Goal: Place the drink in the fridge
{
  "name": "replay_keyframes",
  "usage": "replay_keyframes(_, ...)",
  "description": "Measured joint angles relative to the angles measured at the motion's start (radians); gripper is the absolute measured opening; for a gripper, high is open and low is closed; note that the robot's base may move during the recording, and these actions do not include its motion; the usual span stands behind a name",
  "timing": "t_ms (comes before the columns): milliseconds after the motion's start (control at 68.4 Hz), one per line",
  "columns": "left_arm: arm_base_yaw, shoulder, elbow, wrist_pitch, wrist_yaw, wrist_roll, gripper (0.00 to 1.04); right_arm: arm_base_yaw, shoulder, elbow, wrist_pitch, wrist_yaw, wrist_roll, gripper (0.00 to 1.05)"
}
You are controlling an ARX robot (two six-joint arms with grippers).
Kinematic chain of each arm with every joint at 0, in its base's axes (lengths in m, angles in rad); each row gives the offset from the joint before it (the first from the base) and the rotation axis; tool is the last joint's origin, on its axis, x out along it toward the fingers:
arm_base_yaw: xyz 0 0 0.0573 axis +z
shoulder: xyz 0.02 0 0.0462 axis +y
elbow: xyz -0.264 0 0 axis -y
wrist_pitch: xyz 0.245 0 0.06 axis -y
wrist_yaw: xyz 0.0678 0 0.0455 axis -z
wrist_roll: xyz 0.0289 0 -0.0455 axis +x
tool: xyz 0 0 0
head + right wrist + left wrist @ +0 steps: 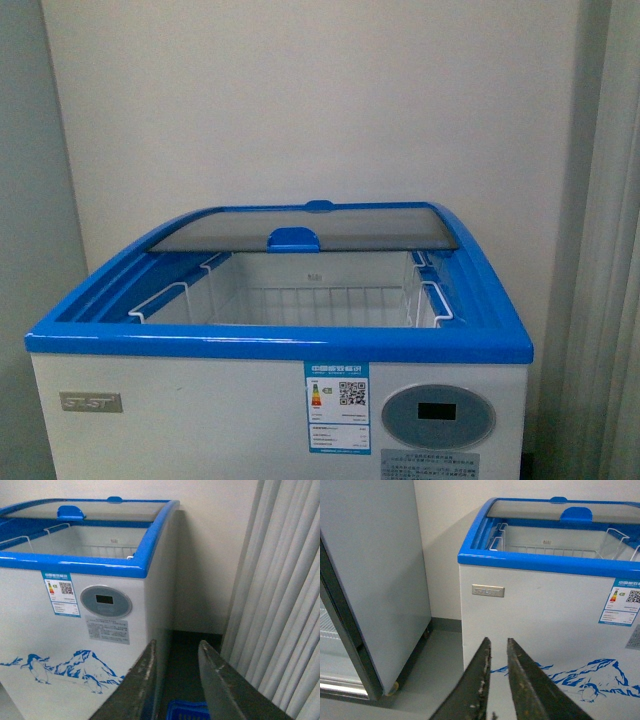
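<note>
The fridge is a white chest freezer with a blue top rim, seen straight ahead in the front view. Its curved glass lid is slid to the back, so the white inside with wire baskets lies open. It also shows in the left wrist view and the right wrist view, with the penguin-and-mountain graphic low on its front. My left gripper is open and empty, in front of the fridge. My right gripper is open and empty, near the fridge's right front corner. No drink is in view.
A grey-white cabinet on casters stands left of the fridge, with a gap of floor between them. Pale curtains hang right of the fridge. A blue crate lies on the dark floor below my right gripper. A wall stands behind.
</note>
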Motion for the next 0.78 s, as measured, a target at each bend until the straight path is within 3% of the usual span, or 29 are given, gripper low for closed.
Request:
replay_keyframes(293,0.0,0.0,0.0,0.0,0.0,0.0,0.92,0.0,0.0,0.0,0.0,0.0,0.0,0.98)
replay_keyframes(322,0.0,0.0,0.0,0.0,0.0,0.0,0.97,0.0,0.0,0.0,0.0,0.0,0.001,0.98)
replay_keyframes(775,0.0,0.0,0.0,0.0,0.0,0.0,0.97,0.0,0.0,0.0,0.0,0.0,0.001,0.97)
